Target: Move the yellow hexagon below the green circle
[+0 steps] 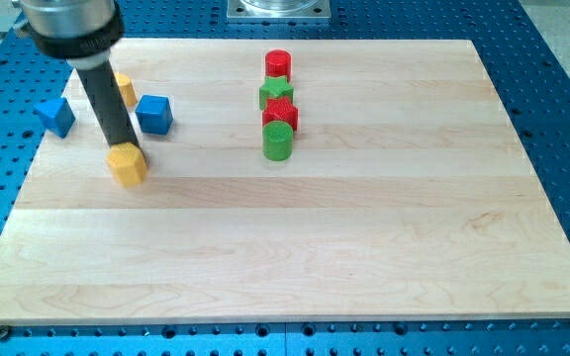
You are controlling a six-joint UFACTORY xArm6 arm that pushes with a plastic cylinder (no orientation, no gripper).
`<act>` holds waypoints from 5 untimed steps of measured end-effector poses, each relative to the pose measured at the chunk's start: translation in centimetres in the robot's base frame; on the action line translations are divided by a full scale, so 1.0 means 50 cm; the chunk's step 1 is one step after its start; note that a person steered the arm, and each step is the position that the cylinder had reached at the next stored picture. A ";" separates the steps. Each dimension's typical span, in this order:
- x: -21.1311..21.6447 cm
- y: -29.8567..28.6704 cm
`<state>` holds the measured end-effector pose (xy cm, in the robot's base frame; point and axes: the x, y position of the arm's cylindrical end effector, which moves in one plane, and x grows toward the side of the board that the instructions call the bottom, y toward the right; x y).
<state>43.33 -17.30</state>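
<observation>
The yellow hexagon (128,164) lies on the wooden board at the view's left. My tip (122,145) rests against its top edge, the dark rod rising up and to the left. The green circle (278,141) stands near the board's middle top, at the bottom of a column of blocks, well to the right of the hexagon.
Above the green circle stand a red block (281,115), a green star (277,94) and a red cylinder (279,65). A blue cube (154,114) and another yellow block (125,89), partly hidden by the rod, lie near the tip. A blue block (56,116) sits at the board's left edge (28,168).
</observation>
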 end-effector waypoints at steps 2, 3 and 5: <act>0.071 -0.101; 0.071 0.071; 0.116 0.113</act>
<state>49.15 -11.67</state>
